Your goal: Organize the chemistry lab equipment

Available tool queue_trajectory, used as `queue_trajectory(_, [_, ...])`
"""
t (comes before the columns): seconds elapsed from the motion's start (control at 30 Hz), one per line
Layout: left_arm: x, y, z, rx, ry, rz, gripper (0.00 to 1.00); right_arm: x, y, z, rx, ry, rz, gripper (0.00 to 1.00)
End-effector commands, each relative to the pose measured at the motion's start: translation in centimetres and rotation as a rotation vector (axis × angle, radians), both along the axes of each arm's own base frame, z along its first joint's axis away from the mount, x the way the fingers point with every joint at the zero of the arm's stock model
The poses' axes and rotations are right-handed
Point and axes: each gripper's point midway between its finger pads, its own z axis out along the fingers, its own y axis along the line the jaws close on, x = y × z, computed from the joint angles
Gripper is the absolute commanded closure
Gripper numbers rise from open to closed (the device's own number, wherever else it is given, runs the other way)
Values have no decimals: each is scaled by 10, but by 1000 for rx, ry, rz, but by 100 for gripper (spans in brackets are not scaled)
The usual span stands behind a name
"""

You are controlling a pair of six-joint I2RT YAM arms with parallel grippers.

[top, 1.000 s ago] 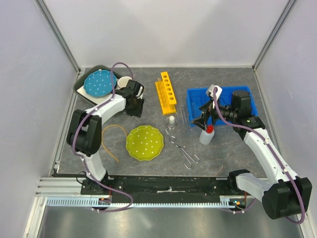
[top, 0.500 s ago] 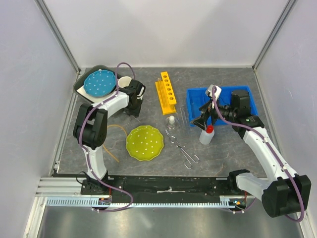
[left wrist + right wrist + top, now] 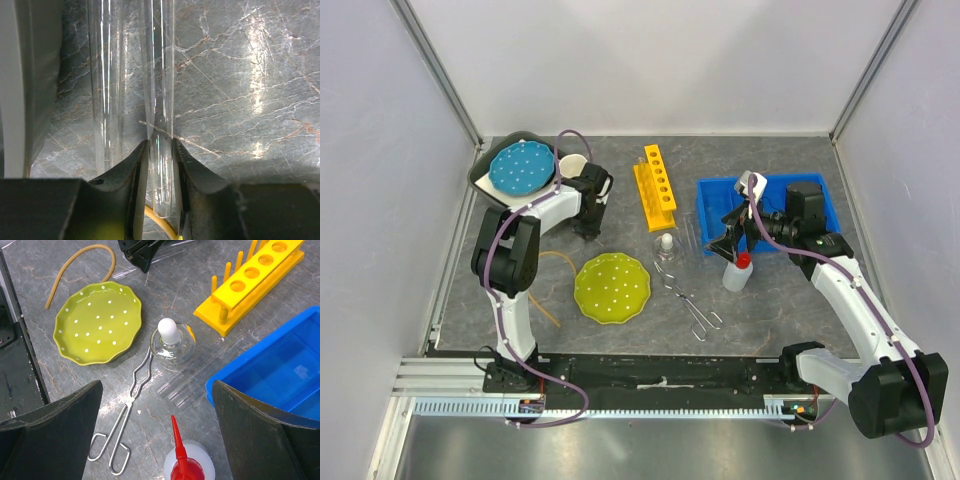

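Thin clear tube [image 3: 159, 75]: a straight, smooth-walled transparent cylinder with a rounded closed end, lying flat on the grey, marble-veined counter [image 3: 240, 75]. The left claw [image 3: 159, 152] is clamped on the thin clear tube near that rounded end, with one dark finger [image 3: 135, 172] against each side wall. A second clear tube [image 3: 106, 85] lies parallel just beside it, outside the grip. A pale edge at the left border of the left wrist view cannot be identified.

In the top view, the left claw [image 3: 586, 226] points down at the counter left of the yellow plastic test-tube rack [image 3: 657, 188], a long bar with a row of round holes. The tubes under it are too faint to make out.

The right claw [image 3: 156, 385] has its jaws wide apart above the counter. Below it are:
- small clear flask [image 3: 172, 342], round-bodied, with a white cap;
- metal tongs [image 3: 127, 415], bright wire with looped handles;
- white squeeze bottle [image 3: 187, 467] with a red pointed cap, cut off by the frame edge;
- further clear tubes [image 3: 182, 385], just beside the blue plastic bin [image 3: 280, 365];
- yellow-green scalloped plate [image 3: 97, 322] with white dots;
- tan rubber hose [image 3: 80, 260], curved.
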Motion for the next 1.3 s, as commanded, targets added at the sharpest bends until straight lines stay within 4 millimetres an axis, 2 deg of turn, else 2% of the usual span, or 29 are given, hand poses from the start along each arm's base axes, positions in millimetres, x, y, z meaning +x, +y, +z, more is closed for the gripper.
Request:
queue_trajectory(0.0, [7, -8, 2, -38, -7, -32, 71, -2, 3, 7, 11, -42, 41, 2])
queue_trajectory(0.17, [14, -19, 8, -88, -27, -50, 81, -5, 6, 4, 21, -27, 60, 2])
queue_trajectory(0.33, [25, -33, 30, -160, -86, -69, 85, -6, 8, 1, 35, -5, 82, 2])
queue_trajectory(0.5, [40, -46, 64, -237, -189, -79, 87, -9, 10, 0, 46, 2, 98, 2])
queue_trajectory(0.8, [43, -69, 126, -412, -338, -90, 87, -13, 14, -1, 71, 17, 128, 2])
queue_trajectory(0.83, [40, -74, 139, -446, -359, -107, 87, -14, 15, -1, 77, 18, 135, 2])
queue_trajectory(0.9, [34, -77, 148, -487, -371, -106, 87, -15, 17, 0, 90, 28, 145, 1])
queue_trajectory(0.93, [30, -83, 165, -533, -406, -132, 87, -15, 17, 0, 93, 31, 148, 2])
queue_trajectory(1.0, [18, -86, 168, -584, -406, -134, 88, -17, 20, 1, 109, 42, 162, 2])
queue_trajectory(1.03, [13, -94, 177, -635, -425, -165, 88, -18, 21, 1, 117, 50, 171, 2])
queue_trajectory(1.07, [-1, -94, 183, -671, -433, -166, 88, -20, 22, 2, 136, 74, 174, 2])
queue_trajectory(1.13, [-15, -105, 199, -764, -464, -203, 88, -21, 27, 2, 168, 75, 200, 2])
queue_trajectory(1.17, [-30, -104, 200, -791, -468, -214, 88, -22, 31, 0, 173, 85, 210, 2])
queue_trajectory(1.23, [-47, -108, 209, -853, -481, -244, 88, -17, 36, -2, 169, 113, 199, 2])
queue_trajectory(1.27, [-60, -108, 215, -892, -505, -249, 88, -15, 43, 5, 172, 111, 216, 2])
